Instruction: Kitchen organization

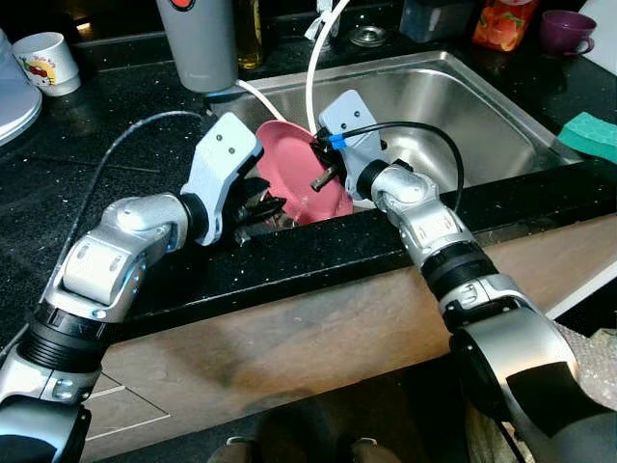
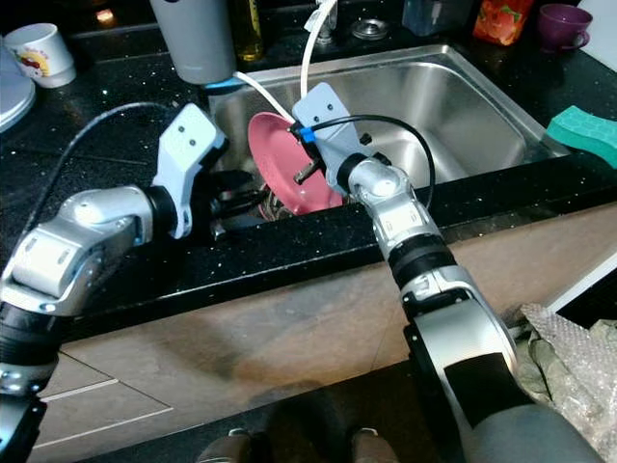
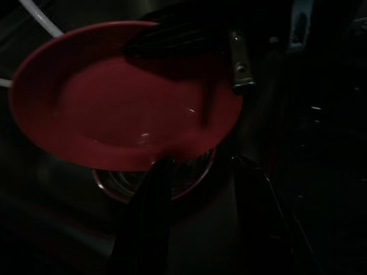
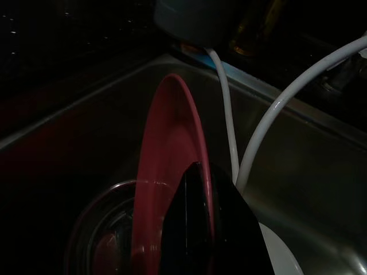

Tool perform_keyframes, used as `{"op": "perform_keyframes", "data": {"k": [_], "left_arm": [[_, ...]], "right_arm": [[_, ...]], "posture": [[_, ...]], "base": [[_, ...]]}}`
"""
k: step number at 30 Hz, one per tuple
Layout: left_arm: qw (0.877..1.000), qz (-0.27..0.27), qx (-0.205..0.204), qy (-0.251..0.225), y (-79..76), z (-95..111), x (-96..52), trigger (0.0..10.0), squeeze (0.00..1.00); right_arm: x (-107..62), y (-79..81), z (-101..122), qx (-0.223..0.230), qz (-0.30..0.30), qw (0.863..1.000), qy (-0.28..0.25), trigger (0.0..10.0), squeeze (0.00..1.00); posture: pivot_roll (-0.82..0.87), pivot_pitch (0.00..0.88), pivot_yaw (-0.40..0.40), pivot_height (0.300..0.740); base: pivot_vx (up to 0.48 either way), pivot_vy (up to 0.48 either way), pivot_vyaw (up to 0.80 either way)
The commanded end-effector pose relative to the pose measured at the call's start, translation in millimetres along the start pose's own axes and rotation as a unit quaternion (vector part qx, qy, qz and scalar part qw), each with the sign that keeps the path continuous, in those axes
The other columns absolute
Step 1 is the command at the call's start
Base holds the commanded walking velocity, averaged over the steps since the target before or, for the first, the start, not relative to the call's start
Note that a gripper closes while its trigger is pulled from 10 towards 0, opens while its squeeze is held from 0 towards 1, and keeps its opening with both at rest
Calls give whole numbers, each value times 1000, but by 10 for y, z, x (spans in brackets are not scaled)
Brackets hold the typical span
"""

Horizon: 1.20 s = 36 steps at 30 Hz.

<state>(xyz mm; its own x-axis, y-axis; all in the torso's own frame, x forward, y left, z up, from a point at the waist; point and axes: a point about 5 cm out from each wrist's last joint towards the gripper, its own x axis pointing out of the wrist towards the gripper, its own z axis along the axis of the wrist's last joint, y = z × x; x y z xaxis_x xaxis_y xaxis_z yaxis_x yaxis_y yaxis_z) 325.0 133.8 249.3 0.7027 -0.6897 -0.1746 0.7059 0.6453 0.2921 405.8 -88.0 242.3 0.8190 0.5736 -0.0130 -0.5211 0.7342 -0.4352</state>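
Note:
A pink plate (image 1: 289, 174) stands on edge in the near left part of the steel sink (image 1: 472, 106). My right gripper (image 1: 323, 174) is shut on the plate's rim; in the right wrist view one black finger (image 4: 198, 217) lies against the rim of the plate (image 4: 166, 143). My left gripper (image 1: 265, 207) is open, low at the sink's near wall just left of the plate. In the left wrist view its two fingers are spread below the plate's (image 3: 114, 97) lower edge, over a glass bowl (image 3: 192, 172).
Two white hoses (image 1: 310, 77) arc into the sink behind the plate. A grey canister (image 1: 198, 39) stands at the sink's far left corner. On the black counter are a mug (image 1: 48, 60), a green sponge (image 1: 593, 135) and a purple cup (image 1: 564, 29).

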Motion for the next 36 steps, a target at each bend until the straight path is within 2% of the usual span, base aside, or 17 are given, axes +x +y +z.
{"op": "perform_keyframes", "data": {"k": [1, 4, 5, 6, 7, 8, 11, 12, 13, 15, 16, 20, 23, 28, 30, 34, 36], "left_arm": [[1000, -4, 6, 10, -8, -29, -8, 10000, 0], [1000, 3, 12, 13, 18, -38, 0, 10000, 0], [1000, 4, 13, 13, 25, -39, -1, 10000, 0], [1000, 5, 14, 13, 28, -40, -2, 10000, 0], [1000, 5, 14, 13, 30, -39, -2, 10000, 0], [1000, 7, 15, 13, 34, -38, -2, 10000, 0], [1000, 12, 17, 14, 42, -37, -2, 10000, 0], [999, 35, 15, 12, 88, -26, -9, 10000, 0], [999, 47, 12, 11, 116, -18, -13, 10000, 0], [998, 65, 9, 8, 157, -4, -23, 10000, 0], [993, 114, 10, -3, 284, 46, -72, 10000, 0], [987, 158, 14, -15, 409, 102, -147, 10000, 0], [971, 234, 19, -36, 640, 216, -371, 10000, 0], [967, 251, 21, -33, 712, 221, -488, 10000, 0], [973, 227, 18, -34, 649, 200, -455, 10000, 0], [979, 199, 28, -21, 554, 167, -418, 10000, 0], [971, 238, 25, -11, 652, 148, -483, 10000, 0]], "right_arm": [[0, 98, -175, 13, 23, 999, 37, 10000, 0], [10, 98, -188, 18, 24, 999, 40, 10000, 4], [15, 96, -183, 19, 25, 999, 39, 10000, 169], [17, 95, -179, 19, 25, 999, 38, 10000, 169], [19, 93, -174, 20, 26, 999, 37, 10000, 831], [21, 91, -169, 21, 25, 999, 36, 10000, 1000], [24, 81, -155, 19, 20, 999, 32, 10000, 1000], [26, 38, -119, 15, -4, 1000, 22, 10000, 545], [25, 9, -98, 14, -18, 1000, 16, 10000, 0], [17, -45, -66, 15, -42, 999, 6, 10000, 0], [-32, -235, 42, 37, -126, 991, -34, 10000, 0], [-115, -421, 150, 62, -202, 974, -81, 10000, 0], [-267, -620, 278, 69, -267, 951, -139, 10000, 0], [-248, -563, 231, 80, -232, 961, -131, 10000, 0], [-184, -439, 172, 89, -193, 970, -118, 10000, 0], [-122, -309, 158, 92, -164, 975, -115, 10000, 0], [-125, -311, 183, 96, -169, 973, -122, 10000, 0]], "posture": [[67, 154, 28, 740], [67, 154, 26, 740], [67, 153, 26, 740], [67, 153, 26, 740], [67, 153, 25, 740], [67, 152, 24, 740], [66, 149, 23, 740], [65, 146, 23, 740], [64, 144, 22, 740], [64, 141, 21, 740], [65, 135, 17, 740], [65, 131, 17, 740], [60, 122, 19, 740], [60, 122, 19, 740], [58, 115, 16, 740], [58, 113, 15, 740], [59, 112, 13, 740]], "base": [[0, 0, 0], [0, 0, 0], [0, 0, 0], [0, 0, 0], [0, 0, 0], [0, 0, 0], [0, 0, 0], [0, 0, 0], [0, 0, 0], [0, 0, 0], [0, 0, 0], [0, 0, 0], [0, 0, 0], [0, 0, 0], [0, 0, 0], [0, 0, 0], [0, 0, 0]]}}
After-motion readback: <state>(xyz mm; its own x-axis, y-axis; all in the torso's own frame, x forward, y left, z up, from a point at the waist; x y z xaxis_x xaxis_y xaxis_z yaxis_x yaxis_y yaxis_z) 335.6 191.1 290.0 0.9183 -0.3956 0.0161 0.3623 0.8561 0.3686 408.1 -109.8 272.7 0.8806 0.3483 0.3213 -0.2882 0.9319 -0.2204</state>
